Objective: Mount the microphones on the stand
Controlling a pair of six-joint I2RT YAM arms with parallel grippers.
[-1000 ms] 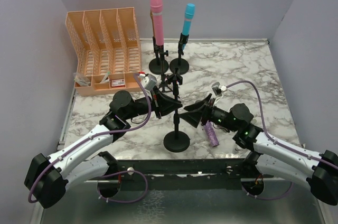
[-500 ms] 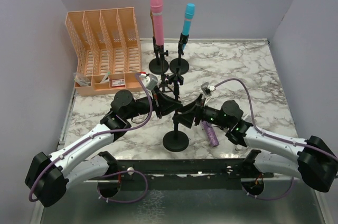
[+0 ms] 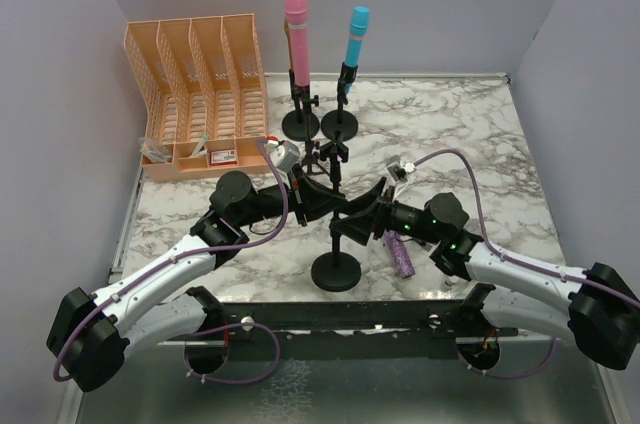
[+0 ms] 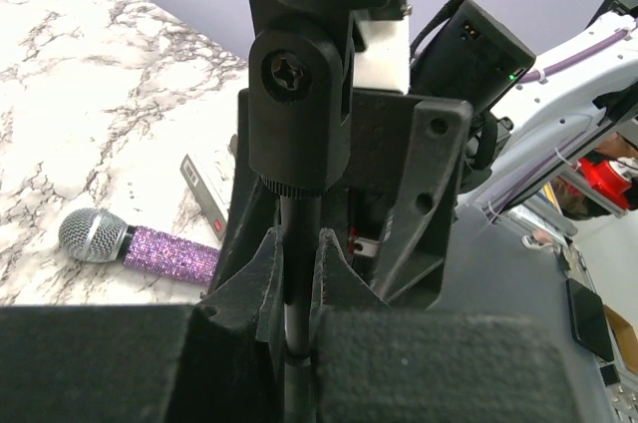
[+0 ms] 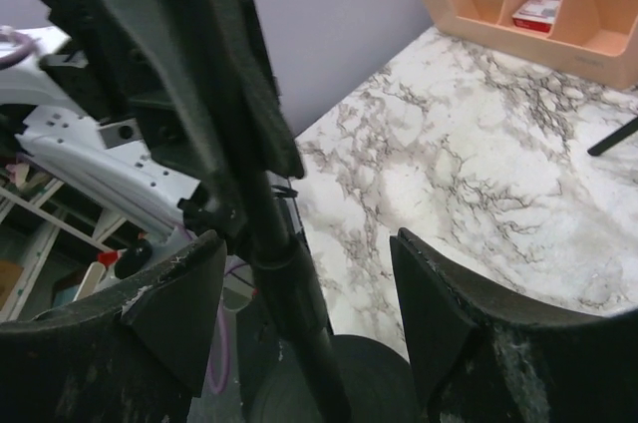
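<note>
Clamping the pole of the near stand (image 3: 335,269) tight in the left hand (image 4: 297,313), straddling that pole with the right hand (image 5: 309,288) spread wide, and leaving the purple microphone (image 3: 402,256) flat on the table (image 3: 470,144) just beside the right hand, lengthwise roughly near-to-far, nearer right than left.

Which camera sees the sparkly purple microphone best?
The left wrist camera. There the purple microphone shows its silver mesh head and glittery handle up close, with only its tail hidden behind a gripper finger. The top camera shows just part of the handle, the head hidden under the right arm. The right wrist camera misses it.
</note>
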